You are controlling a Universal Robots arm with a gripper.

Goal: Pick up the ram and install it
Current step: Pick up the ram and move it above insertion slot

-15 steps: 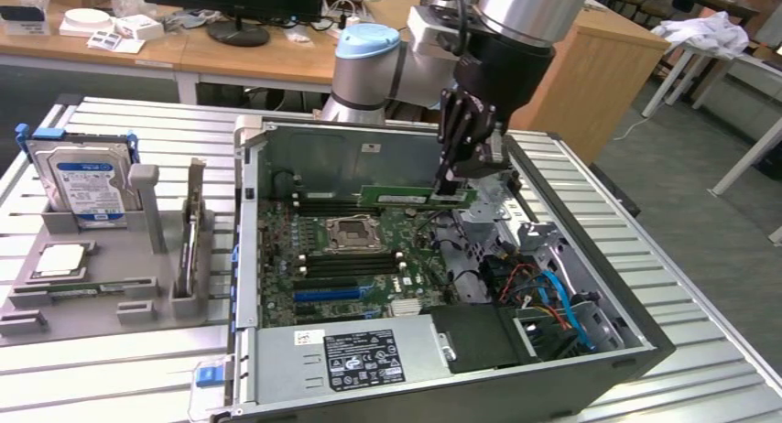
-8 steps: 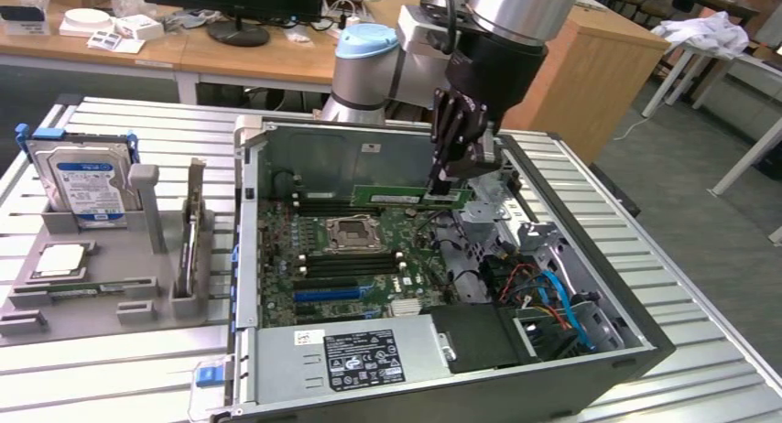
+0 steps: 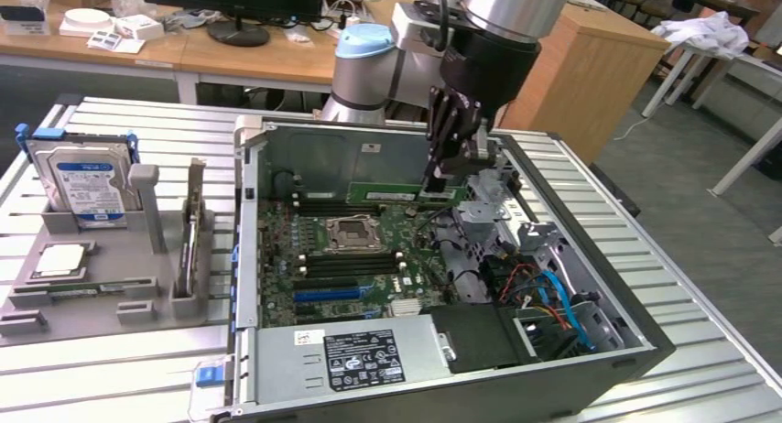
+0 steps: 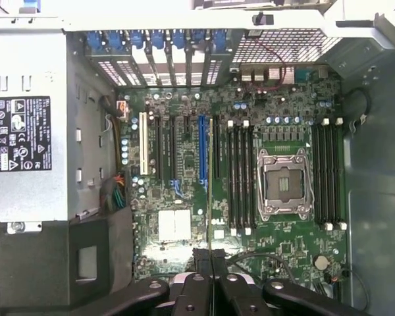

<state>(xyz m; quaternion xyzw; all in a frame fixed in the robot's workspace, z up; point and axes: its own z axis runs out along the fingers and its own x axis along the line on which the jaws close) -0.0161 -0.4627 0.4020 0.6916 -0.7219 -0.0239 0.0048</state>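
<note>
My gripper (image 3: 438, 187) hangs inside the open computer case (image 3: 635, 345), shut on the ram (image 3: 394, 193), a long thin green board held level above the motherboard (image 3: 366, 276). In the wrist view the ram (image 4: 210, 184) is seen edge-on as a thin line running out from between the black fingers (image 4: 202, 266). It lies parallel to the black memory slots (image 4: 240, 178), between them and a blue expansion slot (image 4: 201, 151). The empty processor socket (image 4: 284, 182) has more memory slots (image 4: 329, 174) on its far side. The ram floats above the slots, not seated.
A grey power supply (image 3: 354, 354) fills the case's near end, with coloured cables (image 3: 550, 295) and a drive cage (image 3: 501, 199) on the exterior view's right. Outside the case, a grey fixture (image 3: 98, 299) holds a hard drive (image 3: 88, 180) and a square silver chip (image 3: 61, 258).
</note>
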